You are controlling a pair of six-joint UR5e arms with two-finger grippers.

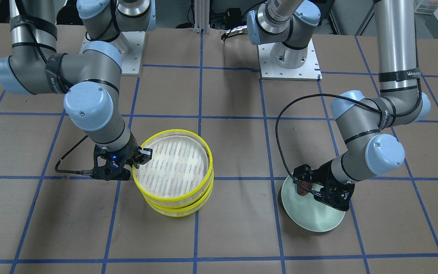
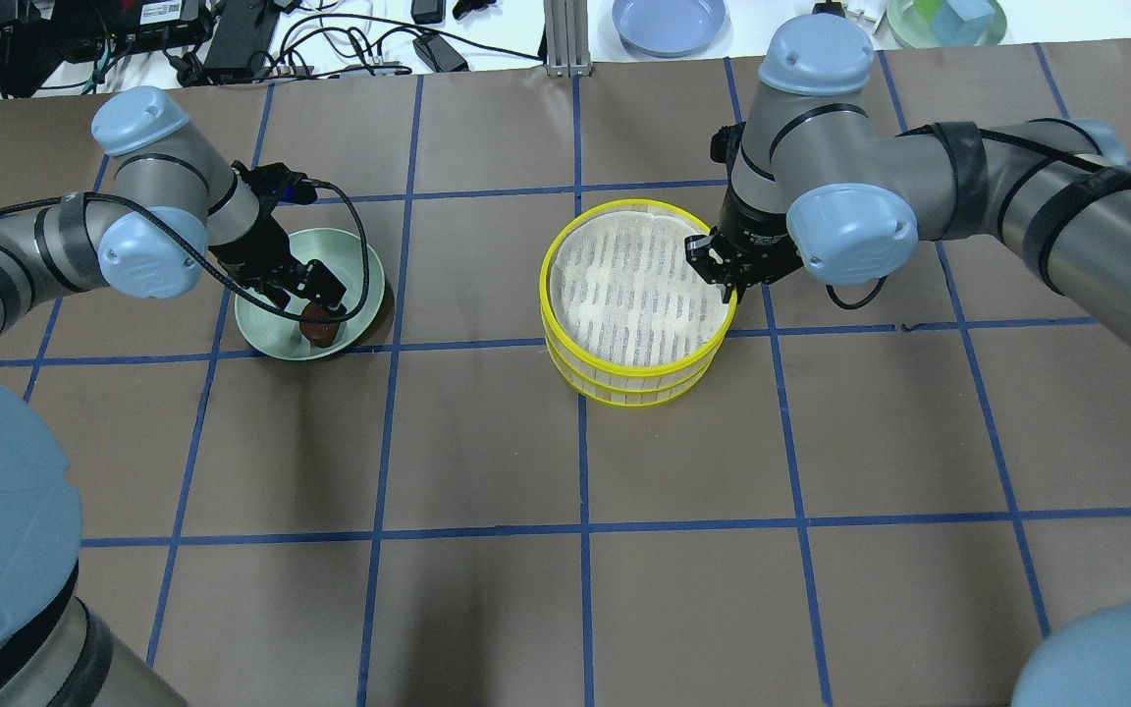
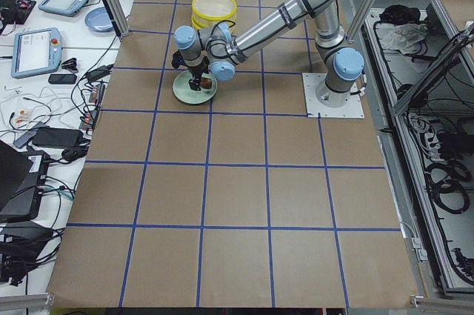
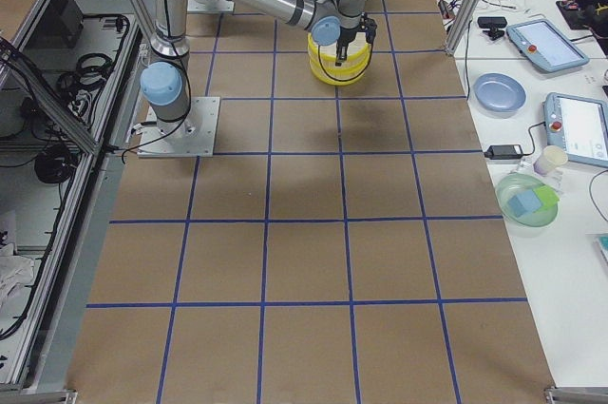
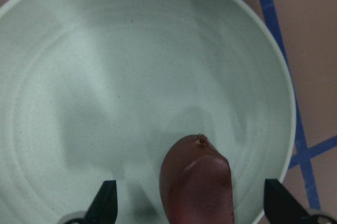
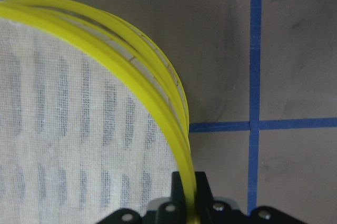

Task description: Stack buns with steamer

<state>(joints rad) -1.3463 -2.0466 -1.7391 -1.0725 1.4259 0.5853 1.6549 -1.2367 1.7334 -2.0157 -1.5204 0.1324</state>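
Note:
Two yellow-rimmed steamer trays stand stacked mid-table, the top tray (image 2: 548,285) slightly offset on the lower tray (image 2: 624,391). My right gripper (image 2: 723,280) is shut on the top tray's yellow rim (image 6: 158,124), one finger on each side of it. The dark reddish-brown bun (image 5: 196,182) lies on the pale green plate (image 5: 131,76). My left gripper (image 2: 320,314) is open and low over the plate (image 2: 350,265), its fingers apart on either side of the bun (image 2: 320,334). The cream-white bun is out of view.
A black cable loops from my left wrist (image 1: 280,129) above the plate (image 1: 314,219). Beyond the table's far edge lie a blue plate (image 2: 669,20), a green bowl with blocks (image 2: 946,18) and cables. Brown paper with blue tape lines covers the table.

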